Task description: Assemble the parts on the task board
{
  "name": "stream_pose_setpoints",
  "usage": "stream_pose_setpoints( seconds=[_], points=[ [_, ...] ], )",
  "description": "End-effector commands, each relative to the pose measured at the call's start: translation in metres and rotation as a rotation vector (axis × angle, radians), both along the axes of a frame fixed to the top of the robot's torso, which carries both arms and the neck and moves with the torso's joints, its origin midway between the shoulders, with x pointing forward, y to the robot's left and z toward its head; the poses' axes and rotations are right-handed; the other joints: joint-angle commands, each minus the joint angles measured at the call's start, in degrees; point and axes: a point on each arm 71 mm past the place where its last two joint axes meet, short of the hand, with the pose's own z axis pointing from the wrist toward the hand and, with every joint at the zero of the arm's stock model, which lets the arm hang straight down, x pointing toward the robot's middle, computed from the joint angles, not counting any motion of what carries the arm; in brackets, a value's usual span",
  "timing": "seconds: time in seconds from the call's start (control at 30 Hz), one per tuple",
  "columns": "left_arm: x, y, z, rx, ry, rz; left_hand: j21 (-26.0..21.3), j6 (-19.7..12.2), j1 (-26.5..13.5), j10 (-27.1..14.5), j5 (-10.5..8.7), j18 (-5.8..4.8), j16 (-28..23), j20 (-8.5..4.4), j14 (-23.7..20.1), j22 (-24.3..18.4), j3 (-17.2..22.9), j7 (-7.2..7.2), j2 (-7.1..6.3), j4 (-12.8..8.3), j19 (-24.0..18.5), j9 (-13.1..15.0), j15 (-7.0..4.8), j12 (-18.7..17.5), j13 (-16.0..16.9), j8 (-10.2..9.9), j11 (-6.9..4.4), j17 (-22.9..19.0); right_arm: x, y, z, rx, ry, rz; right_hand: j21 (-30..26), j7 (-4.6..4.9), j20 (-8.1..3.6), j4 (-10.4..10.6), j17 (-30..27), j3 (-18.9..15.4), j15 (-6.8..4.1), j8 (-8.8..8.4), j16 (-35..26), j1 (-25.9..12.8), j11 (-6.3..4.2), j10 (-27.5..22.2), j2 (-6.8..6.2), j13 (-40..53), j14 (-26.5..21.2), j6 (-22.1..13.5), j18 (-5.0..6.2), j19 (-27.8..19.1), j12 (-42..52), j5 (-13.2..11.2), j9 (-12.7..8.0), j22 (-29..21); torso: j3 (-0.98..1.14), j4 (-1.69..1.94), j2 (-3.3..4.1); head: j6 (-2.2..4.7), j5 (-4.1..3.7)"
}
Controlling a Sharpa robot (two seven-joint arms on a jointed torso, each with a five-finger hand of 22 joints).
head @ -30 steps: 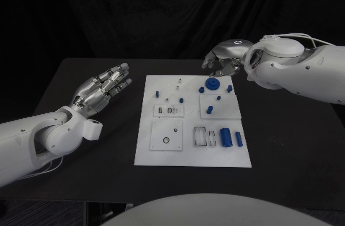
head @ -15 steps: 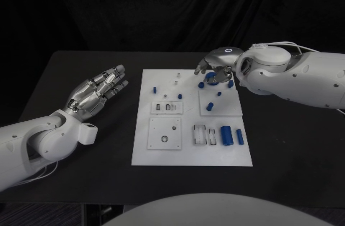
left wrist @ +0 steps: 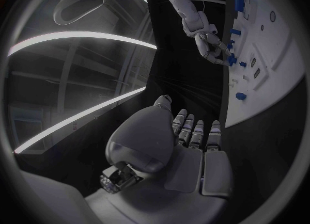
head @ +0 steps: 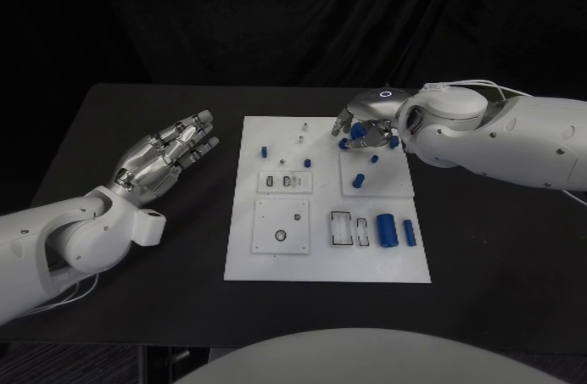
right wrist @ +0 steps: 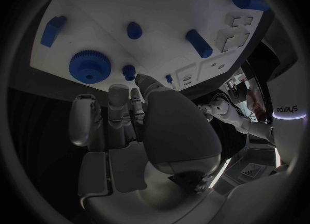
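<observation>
The right hand [head: 365, 123] is over the far right corner of the task board [head: 327, 265], fingers curled downward around the blue gear [right wrist: 90, 67]; from the head view its fingertips bracket the gear, but the wrist view shows the fingers [right wrist: 118, 96] reaching toward it with a gap, so whether it actually grips the gear I cannot tell. Beside the gear, the wrist view picks up a small blue peg [right wrist: 134, 30] standing on the board and a longer blue cylinder [right wrist: 199, 43] lying nearby. Over on the other side, the left hand [head: 165, 153] hovers above the black table [head: 147, 308], just off the board's left edge, palm facing sideways, fingers spread and straight, holding nothing; its wrist view shows the same flat, extended fingers [left wrist: 197, 132]. On the board itself, two blue cylinders [head: 385, 230] lie side by side near the right edge toward the near end, next to a pair of rectangular slots [head: 346, 230]. A square plate with a small oval hole [head: 282, 236] sits left of those slots. Further up, a small blue peg [head: 263, 152] stands near the left edge, and another blue piece [head: 359, 180] lies on the raised square plate in the right half, apart from the hand.
</observation>
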Motion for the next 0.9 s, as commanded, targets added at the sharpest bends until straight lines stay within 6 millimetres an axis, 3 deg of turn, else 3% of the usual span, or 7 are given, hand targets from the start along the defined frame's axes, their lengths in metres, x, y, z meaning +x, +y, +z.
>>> stream_pose_setpoints(
  seconds=[0.03,0.23,0.33,0.47,0.67,0.8,0.9],
  points=[
    [0.0,0.001,0.011,-0.097,-0.118,0.003,0.15,-0.01,0.49,0.03,0.2,0.69,-0.04,0.36,0.14,0.0,0.44,0.15,0.06,0.06,0.11,0.03,0.49,0.0,-0.01,-0.37,0.41,0.03,0.001,0.0,-0.002,-0.002,-0.016,-0.009,0.23,0.1,-0.05,0.0,0.31,0.43,0.06,0.52,0.52,-0.46,0.12,0.54,-0.36,0.14,0.39,0.67,-0.33,0.53,0.25,0.45,0.25,0.2,-0.08,-0.01,-0.07,-0.01,-0.07],
    [0.001,0.001,0.01,-0.096,-0.114,-0.002,0.2,0.05,0.58,0.06,0.22,0.69,0.02,0.5,0.22,0.02,0.61,0.19,0.1,0.05,0.18,0.03,0.62,0.05,0.0,-0.38,0.5,0.05,0.002,0.001,-0.006,-0.005,-0.01,-0.01,0.3,0.39,0.01,-0.18,0.54,1.39,0.13,1.25,0.64,-0.45,0.22,0.68,-0.47,0.33,0.38,2.57,-0.36,0.58,0.55,0.94,1.21,0.51,-0.13,0.13,-0.23,-0.01,0.12],
    [0.001,0.001,0.009,-0.093,-0.108,-0.004,0.2,0.02,0.6,0.03,0.23,0.69,0.02,0.53,0.23,0.02,0.65,0.19,0.1,0.04,0.18,0.03,0.65,0.02,-0.01,-0.39,0.51,0.05,0.003,0.001,-0.008,-0.001,-0.011,-0.008,0.31,0.21,0.07,-0.36,0.7,1.94,0.2,2.03,0.7,-0.52,0.32,0.83,-0.48,0.43,0.35,4.04,-0.37,0.56,0.69,0.97,2.19,0.68,-0.15,0.0,-0.23,-0.01,0.57],
    [0.002,0.002,0.009,-0.09,-0.103,-0.007,0.27,-0.07,0.72,-0.01,0.27,0.68,0.08,0.73,0.33,0.05,0.86,0.22,0.09,-0.02,0.28,0.01,0.85,0.0,-0.02,-0.44,0.55,0.07,0.004,0.002,-0.012,0.005,-0.014,-0.004,0.45,0.26,0.12,-0.53,1.15,2.39,0.26,2.74,0.93,-0.54,0.39,1.18,-0.33,0.5,0.49,5.26,-0.42,0.72,0.84,1.01,3.09,1.02,-0.21,0.03,-0.26,-0.01,0.53],
    [0.002,0.002,0.008,-0.086,-0.094,-0.012,0.3,-0.12,0.79,-0.02,0.3,0.68,0.1,0.86,0.36,0.07,1.0,0.25,0.08,-0.06,0.32,0.01,0.99,0.01,-0.02,-0.47,0.56,0.07,0.007,0.002,-0.019,0.006,-0.014,-0.001,0.36,0.27,0.13,-0.62,0.72,2.51,0.27,2.85,0.73,-0.48,0.41,1.19,-0.32,0.5,0.35,5.42,-0.39,0.61,0.82,1.04,3.28,0.9,-0.37,0.09,-0.38,-0.01,0.55],
    [0.002,0.002,0.007,-0.084,-0.088,-0.016,0.36,-0.06,0.95,-0.02,0.36,0.69,0.15,1.03,0.44,0.09,1.26,0.29,0.08,-0.19,0.41,0.02,1.13,0.03,-0.01,-0.48,0.62,0.09,0.009,0.002,-0.022,0.007,-0.014,0.001,0.26,0.36,0.17,-0.83,0.54,2.84,0.32,2.96,0.59,-0.32,0.44,1.61,-0.26,0.55,0.21,5.57,-0.35,0.48,0.97,1.17,3.66,0.8,-0.32,-0.01,-0.45,-0.01,0.71],
    [0.003,0.003,0.007,-0.083,-0.085,-0.018,0.41,-0.1,1.28,-0.04,0.44,0.72,0.17,1.26,0.5,0.11,1.68,0.44,-0.14,-0.56,0.48,0.01,1.31,0.03,-0.01,-0.53,0.73,0.09,0.01,0.002,-0.022,0.012,-0.02,0.004,0.06,0.43,0.22,-0.96,-0.45,3.15,0.37,2.84,0.03,-0.42,0.42,2.51,-0.42,0.7,-0.06,5.28,-0.27,0.28,1.31,1.4,4.1,0.59,-0.32,0.11,-0.53,-0.01,0.62]
  ],
)
